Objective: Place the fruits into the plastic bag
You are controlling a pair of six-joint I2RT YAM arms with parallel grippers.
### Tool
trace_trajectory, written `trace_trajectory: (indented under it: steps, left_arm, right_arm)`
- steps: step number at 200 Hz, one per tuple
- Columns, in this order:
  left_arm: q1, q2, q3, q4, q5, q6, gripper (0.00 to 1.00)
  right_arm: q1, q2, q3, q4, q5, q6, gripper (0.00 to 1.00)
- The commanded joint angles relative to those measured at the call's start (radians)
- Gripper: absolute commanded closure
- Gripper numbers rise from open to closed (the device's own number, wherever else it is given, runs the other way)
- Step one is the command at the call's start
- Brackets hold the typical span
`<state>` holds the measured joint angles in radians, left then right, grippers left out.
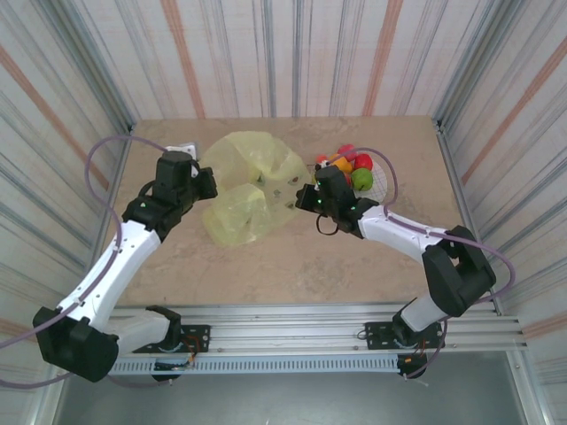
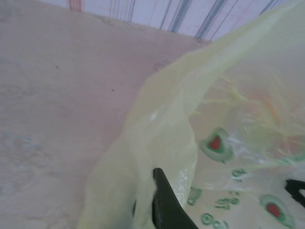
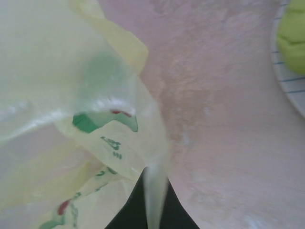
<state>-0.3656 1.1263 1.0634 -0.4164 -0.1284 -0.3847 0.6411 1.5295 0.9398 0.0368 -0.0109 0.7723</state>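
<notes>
We found both clamped on the plastic bag [image 1: 244, 177]: left hand [image 1: 205, 183] pinched shut on its left edge, right hand [image 3: 153, 191] squeezing a fold on the right.

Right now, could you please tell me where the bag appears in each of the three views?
Top external: the bag lies at the centre, left of the plate.
Left wrist: the bag covers the right side and the bottom.
Right wrist: the bag covers the left half, with the plate at the upper right edge.
Shared landmark: the tan table beside the bag.
</notes>
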Motion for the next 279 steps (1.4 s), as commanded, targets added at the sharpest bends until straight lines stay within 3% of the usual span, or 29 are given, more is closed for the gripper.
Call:
trace_trajectory:
  steps: [1, 38, 70, 108, 150, 168, 193, 224, 241, 262, 279]
  left_arm:
    - [0.004, -0.025, 0.026, 0.02, -0.066, 0.106, 1.0]
    - [0.004, -0.016, 0.092, -0.017, -0.065, 0.196, 1.0]
    - [0.003, 0.009, 0.113, -0.027, 0.08, 0.189, 1.0]
    - [-0.006, 0.072, 0.146, -0.072, 0.153, 0.158, 1.0]
    - [-0.005, 0.111, 0.182, -0.084, 0.155, 0.077, 1.0]
    - [-0.004, 0.119, 0.185, -0.069, 0.183, 0.028, 1.0]
    - [0.001, 0.124, 0.18, -0.043, 0.207, -0.033, 1.0]
    - [0.007, 0.129, 0.17, -0.022, 0.214, -0.077, 1.0]
    - [0.008, 0.126, 0.156, -0.006, 0.227, -0.084, 1.0]
    - [0.018, 0.109, 0.115, 0.04, 0.257, -0.103, 1.0]
    - [0.031, 0.097, 0.086, 0.063, 0.285, -0.124, 1.0]
  right_arm:
    - [-0.003, 0.011, 0.012, -0.198, 0.078, -0.09, 1.0]
    - [0.004, 0.05, 0.081, -0.269, 0.081, -0.163, 1.0]
    - [0.004, 0.043, 0.056, -0.109, -0.089, -0.194, 0.93]
    - [-0.009, 0.047, 0.069, -0.039, -0.205, -0.211, 0.61]
    - [-0.038, -0.006, 0.066, -0.128, -0.202, -0.268, 0.35]
    - [-0.059, -0.068, 0.042, -0.183, -0.205, -0.293, 0.19]
    - [-0.087, -0.183, 0.01, -0.253, -0.202, -0.32, 0.05]
    - [-0.12, -0.314, -0.031, -0.291, -0.194, -0.315, 0.01]
    - [-0.142, -0.341, -0.052, -0.32, -0.109, -0.3, 0.02]
    - [-0.184, -0.282, -0.046, -0.372, 0.048, -0.253, 0.04]
    - [-0.208, -0.193, -0.024, -0.376, 0.099, -0.217, 0.04]
